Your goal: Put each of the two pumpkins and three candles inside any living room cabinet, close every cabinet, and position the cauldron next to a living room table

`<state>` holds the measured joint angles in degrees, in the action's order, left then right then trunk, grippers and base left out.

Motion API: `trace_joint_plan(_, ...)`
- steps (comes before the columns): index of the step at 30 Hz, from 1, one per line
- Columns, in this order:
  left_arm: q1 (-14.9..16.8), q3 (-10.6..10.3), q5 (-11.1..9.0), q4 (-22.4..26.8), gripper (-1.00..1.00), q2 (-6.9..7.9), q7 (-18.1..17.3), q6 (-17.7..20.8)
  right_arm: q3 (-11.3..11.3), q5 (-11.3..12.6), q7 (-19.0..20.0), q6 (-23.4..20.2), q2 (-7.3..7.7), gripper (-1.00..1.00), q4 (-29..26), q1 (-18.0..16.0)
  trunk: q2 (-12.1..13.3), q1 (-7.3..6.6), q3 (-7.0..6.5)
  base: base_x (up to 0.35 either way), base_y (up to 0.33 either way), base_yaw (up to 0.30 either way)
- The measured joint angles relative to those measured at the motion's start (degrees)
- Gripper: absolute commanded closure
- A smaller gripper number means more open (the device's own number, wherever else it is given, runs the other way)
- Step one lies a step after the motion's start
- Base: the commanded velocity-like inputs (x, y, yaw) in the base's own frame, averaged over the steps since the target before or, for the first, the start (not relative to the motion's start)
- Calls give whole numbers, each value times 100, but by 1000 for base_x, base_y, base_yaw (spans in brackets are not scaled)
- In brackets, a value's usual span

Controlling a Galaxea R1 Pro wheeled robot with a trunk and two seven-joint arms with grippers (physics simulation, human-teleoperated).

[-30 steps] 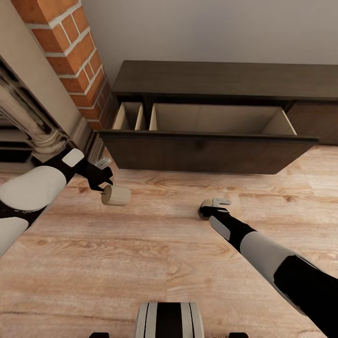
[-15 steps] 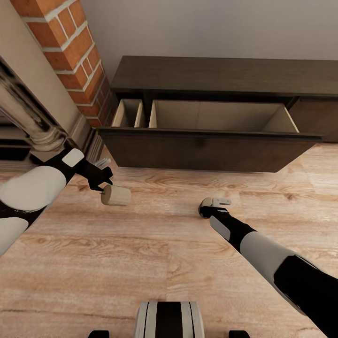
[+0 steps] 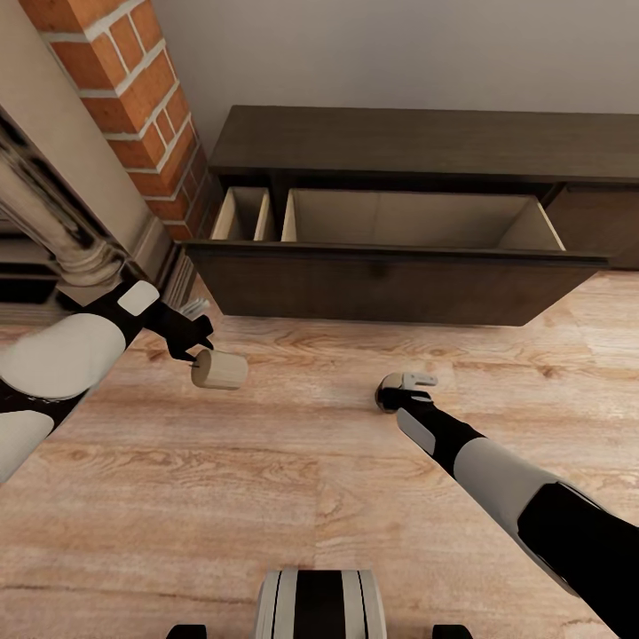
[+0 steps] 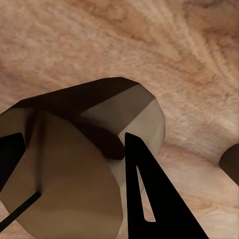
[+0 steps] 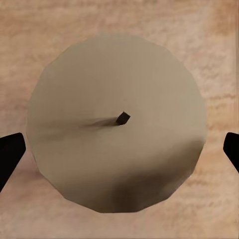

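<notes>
My cabinet (image 3: 399, 266) stands ahead, its drawer pulled out. My left claw (image 3: 197, 351) grips a candle (image 3: 219, 369) sideways above the floor (image 3: 266, 461). My right claw (image 5: 119, 149) is spread around another candle (image 5: 117, 122) standing there.

A red brick column (image 3: 124, 98) rises beside an ornate beige fireplace (image 3: 53, 222).

Two candles: one (image 3: 219, 369) at the left gripper (image 3: 197, 353), one (image 5: 117, 122) beneath the right gripper (image 3: 397, 388). One cabinet (image 3: 399, 151), one drawer open. Two grippers.
</notes>
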<state>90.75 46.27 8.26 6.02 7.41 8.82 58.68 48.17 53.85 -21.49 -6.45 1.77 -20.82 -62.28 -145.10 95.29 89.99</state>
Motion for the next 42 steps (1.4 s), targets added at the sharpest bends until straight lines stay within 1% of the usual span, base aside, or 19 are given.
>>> trace_joint_plan(11, 0, -10, 1, 0, 100, 8, -7, 1, 0, 1, -3, 70, 4, -100, 1, 0, 0, 0, 0, 0, 0, 0)
trace_joint_plan(13, -1, -8, -1, 0, 100, 7, -6, -1, 0, -31, 10, 74, 2, -100, -8, -3, -3, 4, 43, 0, 0, 0)
trace_joint_plan(16, -1, -21, 7, 0, 100, 8, -6, -4, -1, -10, -4, 72, 8, -100, 7, 0, -6, 13, 110, 0, 0, 0)
trace_joint_plan(22, 0, -23, 4, -11, 100, 6, -7, -8, -2, 2, 0, 73, 9, -100, 9, 0, -7, 13, 111, 0, 0, 0)
trace_joint_plan(23, 0, -20, 0, -14, 100, 7, -8, -7, -1, 1, -1, 73, 9, 100, 9, 0, -7, 13, 111, 0, 0, 0)
trace_joint_plan(42, 0, -20, 8, -35, 100, 8, -8, -9, 6, -18, 3, 70, 24, 100, 63, -2, -7, 12, 110, 0, 0, 0)
